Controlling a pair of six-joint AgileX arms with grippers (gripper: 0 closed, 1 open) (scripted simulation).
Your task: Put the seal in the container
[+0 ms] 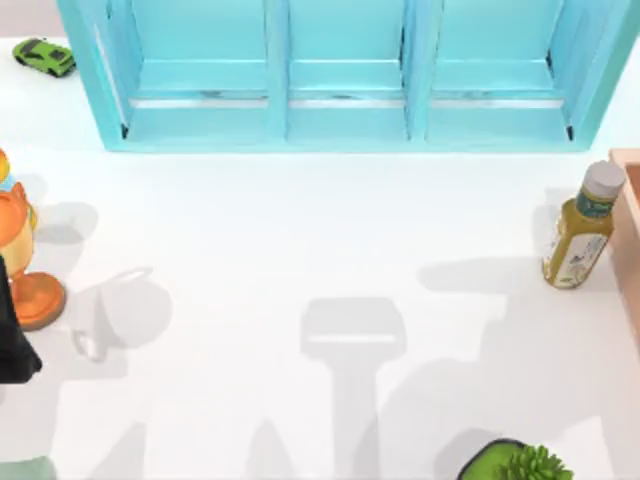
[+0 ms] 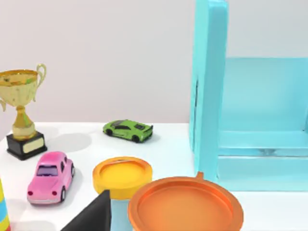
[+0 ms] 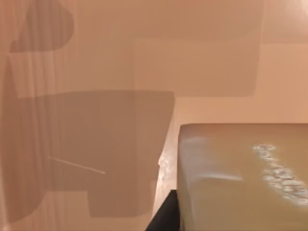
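Note:
The seal (image 3: 240, 178) is a tan block with a whitish mark on its face, seen very close in the right wrist view. A dark finger (image 3: 166, 217) of my right gripper lies against its side, so the gripper looks shut on it. Behind the seal is the tan inner surface of the container (image 3: 96, 72), with block-shaped shadows on it. In the top view the container (image 1: 630, 215) shows as a tan wall at the right edge of the table. My left arm (image 1: 14, 345) is parked at the table's left edge, and a dark part of it (image 2: 91, 216) shows in the left wrist view.
A yellow-green bottle (image 1: 581, 228) with a grey cap stands just left of the container. A blue cabinet (image 1: 345, 75) spans the back. At the left are an orange toy (image 1: 25, 260), a green car (image 1: 44, 56), a pink car (image 2: 50, 175) and a trophy (image 2: 21, 113). A green plant (image 1: 520, 463) sits at the front.

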